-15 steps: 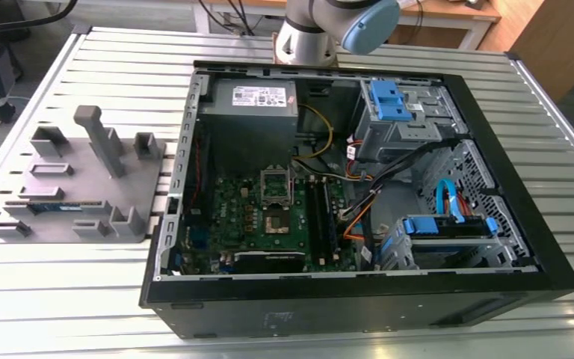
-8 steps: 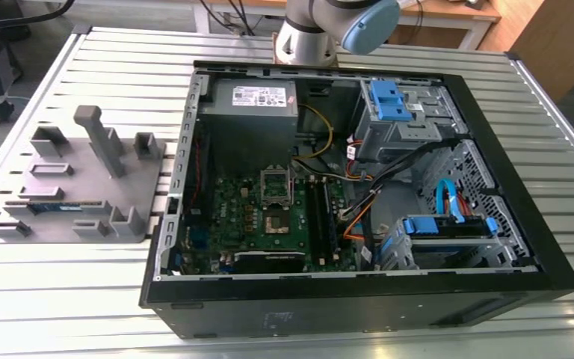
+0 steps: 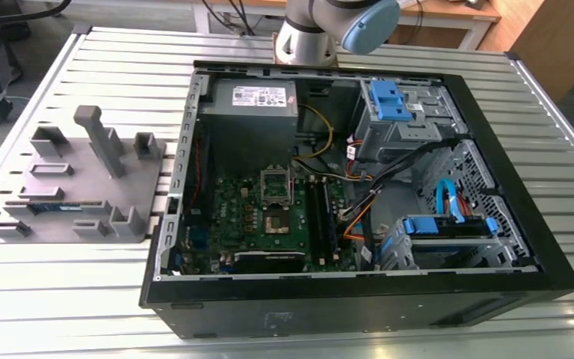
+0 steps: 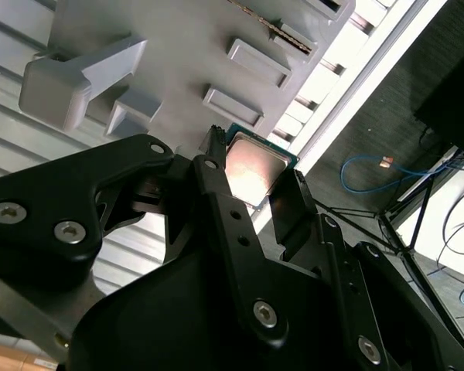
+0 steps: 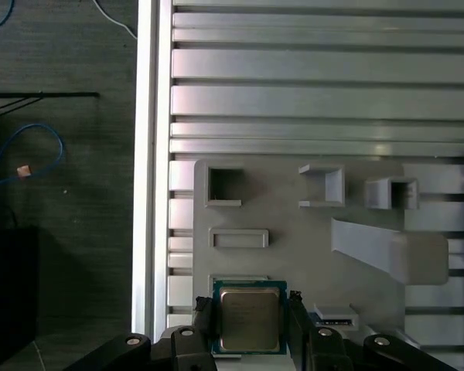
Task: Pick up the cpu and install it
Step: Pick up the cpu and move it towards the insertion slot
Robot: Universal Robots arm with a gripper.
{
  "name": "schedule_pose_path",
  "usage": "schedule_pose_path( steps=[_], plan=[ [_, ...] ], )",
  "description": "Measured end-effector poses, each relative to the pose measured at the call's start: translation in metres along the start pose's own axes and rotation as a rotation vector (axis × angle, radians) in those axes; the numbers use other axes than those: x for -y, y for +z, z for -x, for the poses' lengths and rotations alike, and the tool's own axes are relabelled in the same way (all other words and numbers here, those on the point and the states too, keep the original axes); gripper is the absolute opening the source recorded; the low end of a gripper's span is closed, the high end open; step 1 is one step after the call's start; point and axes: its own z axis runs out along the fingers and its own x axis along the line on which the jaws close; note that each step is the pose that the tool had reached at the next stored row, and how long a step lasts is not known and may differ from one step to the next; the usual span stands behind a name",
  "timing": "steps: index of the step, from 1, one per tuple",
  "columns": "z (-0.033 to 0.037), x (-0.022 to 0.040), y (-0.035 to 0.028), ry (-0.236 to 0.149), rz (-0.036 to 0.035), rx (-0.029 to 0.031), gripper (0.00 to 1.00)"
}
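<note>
While my black two-finger gripper (image 5: pixel 248 311) hangs over the slatted aluminium table (image 5: pixel 325 100), my fingers (image 5: pixel 296 313) pinch the small square cpu (image 5: pixel 247 321), silver-grey metal top and green rim, by two opposite edges. Cpu held flat, lid facing both wrist views, raised above the grey plastic parts tray (image 5: pixel 294 224).

The square, silver-topped, green-rimmed cpu (image 5: pixel 247 321) sits level, gripped by the tool (image 5: pixel 249 317).
</note>
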Motion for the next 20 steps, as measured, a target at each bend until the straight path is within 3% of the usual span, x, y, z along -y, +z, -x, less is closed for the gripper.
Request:
schedule_pose_path(
  steps=[20],
  plan=[
    [0.0001,-0.0003,-0.008,0.0,0.0,-0.0001,0.47]
  ],
)
